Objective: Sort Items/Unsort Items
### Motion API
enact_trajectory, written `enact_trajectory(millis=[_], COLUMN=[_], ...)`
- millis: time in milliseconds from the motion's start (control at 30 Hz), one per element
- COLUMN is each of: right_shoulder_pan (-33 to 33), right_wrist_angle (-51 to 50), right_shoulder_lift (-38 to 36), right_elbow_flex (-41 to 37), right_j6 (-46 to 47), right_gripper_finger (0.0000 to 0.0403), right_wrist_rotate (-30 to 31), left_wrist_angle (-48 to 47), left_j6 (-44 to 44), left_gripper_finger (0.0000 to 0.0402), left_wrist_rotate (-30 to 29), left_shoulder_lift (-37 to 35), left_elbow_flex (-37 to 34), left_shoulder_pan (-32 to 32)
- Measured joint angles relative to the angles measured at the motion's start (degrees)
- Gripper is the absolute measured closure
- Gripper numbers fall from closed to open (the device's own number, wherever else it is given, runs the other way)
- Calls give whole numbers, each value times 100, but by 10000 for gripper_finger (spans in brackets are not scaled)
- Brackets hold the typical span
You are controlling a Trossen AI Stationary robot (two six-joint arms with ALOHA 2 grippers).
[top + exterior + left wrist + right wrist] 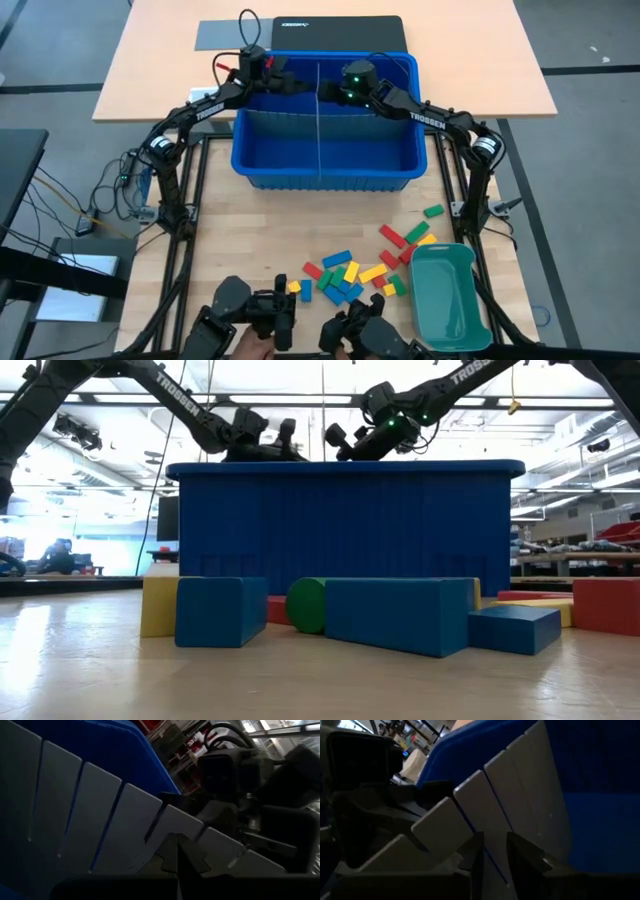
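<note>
Roughly two dozen blocks point(352, 272) in red, yellow, green and blue lie loose near the table's point(250, 240) front edge, beside one teal tray point(447, 297) at the front right corner. One blue bin point(325, 168) holds two crossed grey dividers point(318, 118). The left gripper point(283, 80) is closed on the divider's top edge; the right gripper point(330, 92) straddles it, fingers slightly parted.
</note>
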Motion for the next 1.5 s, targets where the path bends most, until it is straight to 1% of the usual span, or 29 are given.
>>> enact_trajectory(millis=[133, 333, 567, 667, 800, 933, 1033, 1100, 1200, 1300, 1367, 1400, 1500], right_shoulder_pan=[-36, -130, -156, -109, 102, 396, 662, 887, 1132, 1243, 1300, 1333, 1375], right_wrist_angle=[-66, -334, -387, -525, -1280, -2391, -3146, -3544, -3795, -3898, -4030, -3989, -3824], right_shoulder_lift=[-149, -527, -1124, -1397, -1599, -1605, -1522, -1430, -1272, -1011, -765, -692, -541], right_elbow_flex=[0, 2, 2, 132, 726, 1592, 2281, 2692, 3252, 3816, 4121, 4123, 3983], right_j6=[-264, -610, -1011, -1201, -1645, -1798, -1487, -1312, -929, -689, -700, -709, -687], right_gripper_finger=[291, 262, 241, 242, 252, 286, 320, 333, 335, 326, 320, 319, 318], right_wrist_rotate=[0, 37, -16, -223, -617, -1048, -961, -615, -296, -267, -244, -277, -657], left_wrist_angle=[374, 1036, 1128, 1145, 1170, 1028, 949, 909, 946, 876, 791, 741, 660], left_j6=[-166, -536, -607, -564, -513, -402, -403, -409, -409, -411, -412, -414, -407], left_gripper_finger=[401, 401, 401, 401, 401, 401, 401, 401, 401, 401, 401, 401, 401], left_wrist_rotate=[285, 340, 573, 575, 726, 859, 914, 918, 893, 880, 853, 853, 882], left_shoulder_lift=[-4, -11, -81, -250, -540, -864, -1037, -1137, -1313, -1463, -1546, -1591, -1724], left_elbow_flex=[0, 0, 0, 0, 0, 0, 0, 0, 0, 0, 0, 0, 0], left_shoulder_pan=[39, 80, 264, 391, 550, 598, 594, 594, 604, 691, 745, 773, 865])
